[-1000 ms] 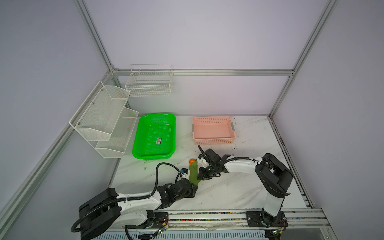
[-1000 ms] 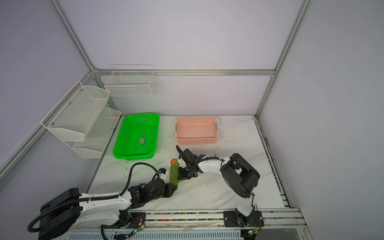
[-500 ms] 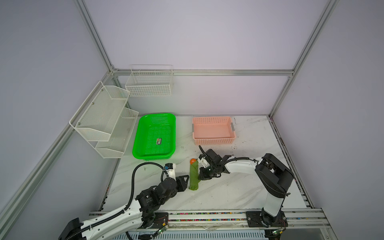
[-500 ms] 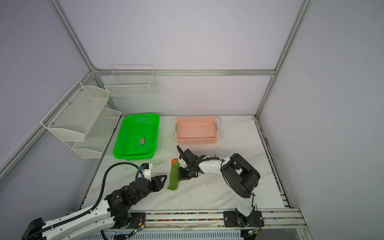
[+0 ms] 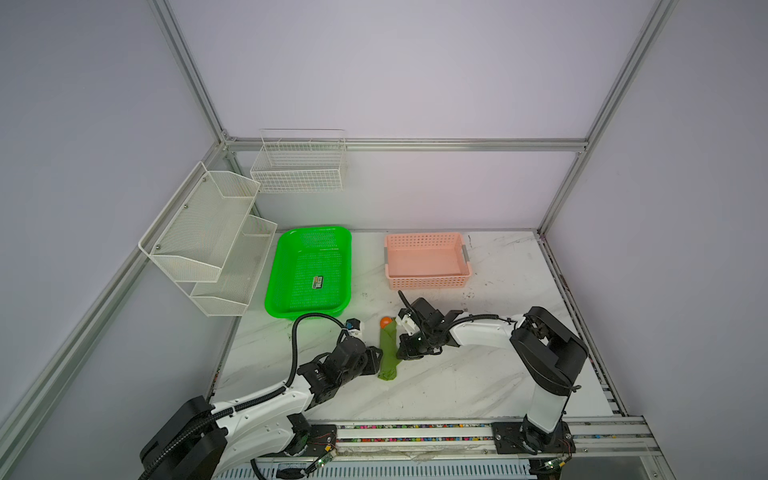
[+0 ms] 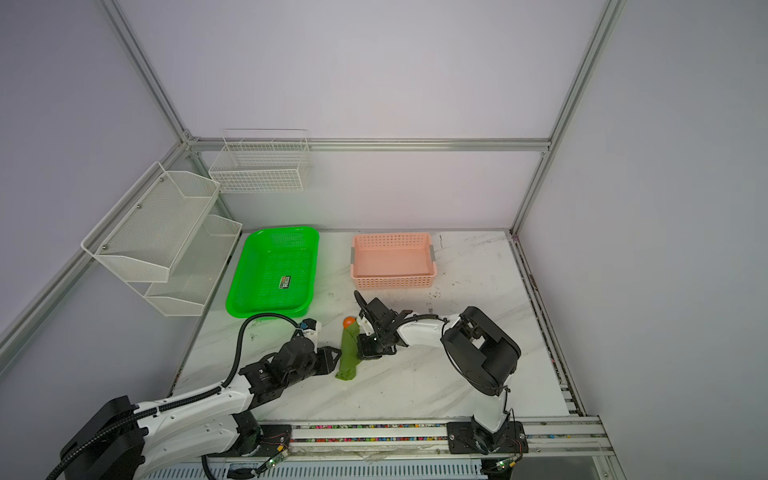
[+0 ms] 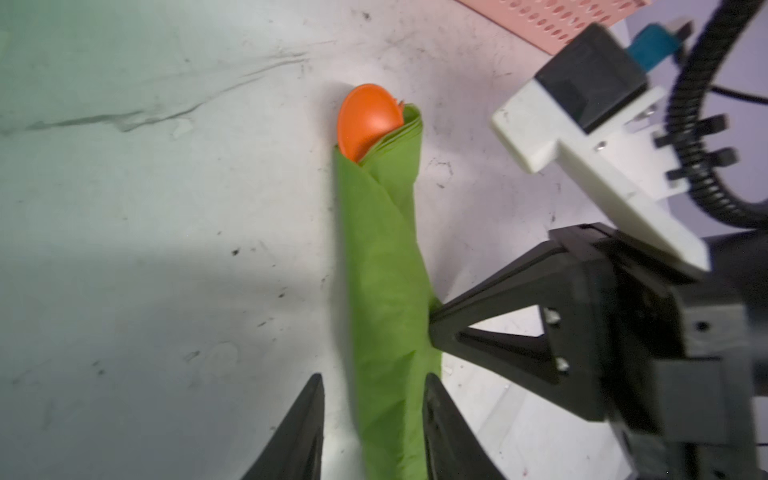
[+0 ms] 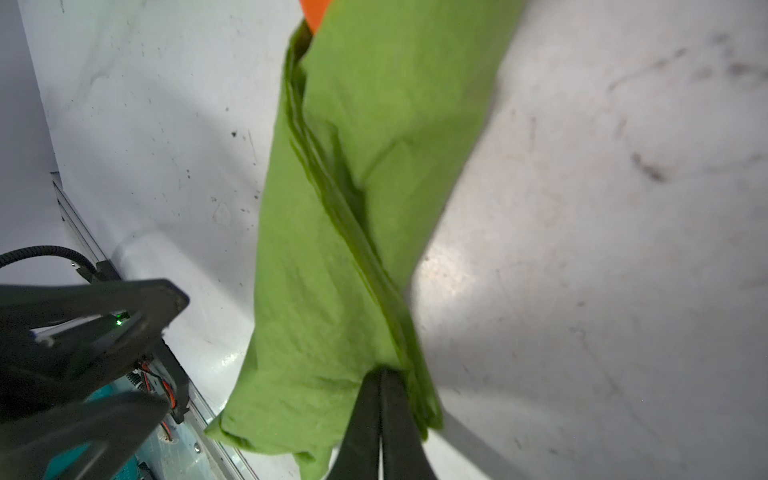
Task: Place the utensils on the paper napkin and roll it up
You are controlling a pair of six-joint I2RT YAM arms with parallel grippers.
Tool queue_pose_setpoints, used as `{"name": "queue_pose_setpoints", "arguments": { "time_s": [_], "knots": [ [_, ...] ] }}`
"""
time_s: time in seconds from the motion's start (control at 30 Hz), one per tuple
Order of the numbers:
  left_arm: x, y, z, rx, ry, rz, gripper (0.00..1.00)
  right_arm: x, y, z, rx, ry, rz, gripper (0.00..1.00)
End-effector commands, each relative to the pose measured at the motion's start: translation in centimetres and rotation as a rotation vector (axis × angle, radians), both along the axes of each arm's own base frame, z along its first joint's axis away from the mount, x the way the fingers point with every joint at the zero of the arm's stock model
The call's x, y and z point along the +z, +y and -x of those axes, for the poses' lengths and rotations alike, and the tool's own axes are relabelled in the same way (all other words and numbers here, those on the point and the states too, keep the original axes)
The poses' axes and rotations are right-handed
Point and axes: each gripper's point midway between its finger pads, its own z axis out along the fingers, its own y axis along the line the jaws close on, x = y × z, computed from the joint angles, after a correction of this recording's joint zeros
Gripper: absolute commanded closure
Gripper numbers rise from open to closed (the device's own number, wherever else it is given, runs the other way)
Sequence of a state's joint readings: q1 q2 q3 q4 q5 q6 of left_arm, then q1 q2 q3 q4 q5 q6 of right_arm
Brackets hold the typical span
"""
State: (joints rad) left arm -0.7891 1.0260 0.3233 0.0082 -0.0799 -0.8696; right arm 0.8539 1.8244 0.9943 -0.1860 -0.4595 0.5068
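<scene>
Left hand (image 7: 374, 376) hovers just left of the rolled paper napkin (image 7: 382, 270) towards the end away from the spoon. Its two fingers stand apart in the air, short of the roll, so nothing is clamped. The roll lies on the desk between the two arms, in front of the tray and basket. The utensils are inside it, and only the orange spoon (image 7: 368, 118) bowl pokes out of the far end (a thin orange edge beside it may be another piece). Right hand (image 8: 380, 376) is closed, its tips against the roll's loose overlapping edge; whether a ply is nipped between them I cannot tell.

The napkin looks light, soft and easily torn, and the loose roll will likely spring open if released. The stiff cutlery within gives it a spine. I would hold it gently round the middle, across the overlap.

Left to right in both top views, the white wire shelves (image 5: 199, 232) and wall basket (image 5: 299, 166) look empty. The green tray (image 5: 272, 286) holds only a small label (image 5: 318, 282), and the pink basket (image 5: 428, 282) holds nothing.
</scene>
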Motion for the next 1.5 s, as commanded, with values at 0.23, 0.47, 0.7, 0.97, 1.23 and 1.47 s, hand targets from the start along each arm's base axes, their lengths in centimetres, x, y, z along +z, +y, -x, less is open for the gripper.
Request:
{"name": "queue_pose_setpoints", "arguments": {
  "time_s": [0.23, 0.47, 0.7, 0.97, 1.23, 1.47],
  "knots": [
    [3.5, -4.1, -1.2, -0.098, -0.070, 0.170, 0.70, -5.0, -3.5, 1.3, -0.037, 0.047, 0.185, 0.95],
    [1.2, -4.8, -0.2, -0.123, -0.004, 0.174, 0.73, -5.1, -3.4, 1.3, -0.034, 0.051, 0.187, 0.96],
    [-2.2, -3.7, 1.9, -0.096, 0.084, 0.167, 0.78, -5.2, -3.3, 1.5, -0.033, 0.061, 0.183, 0.97],
    [-5.1, -2.3, 3.7, -0.067, 0.150, 0.130, 0.81, -5.2, -2.8, 1.3, -0.032, 0.069, 0.171, 0.98],
    [-6.5, -1.8, 4.1, -0.058, 0.182, 0.099, 0.83, -4.7, -2.7, 1.2, -0.027, 0.064, 0.168, 0.98],
    [-7.1, -1.7, 4.3, -0.060, 0.200, 0.081, 0.84, -1.3, -2.2, 0.4, -0.032, 0.018, 0.141, 0.95]
  ]
}}
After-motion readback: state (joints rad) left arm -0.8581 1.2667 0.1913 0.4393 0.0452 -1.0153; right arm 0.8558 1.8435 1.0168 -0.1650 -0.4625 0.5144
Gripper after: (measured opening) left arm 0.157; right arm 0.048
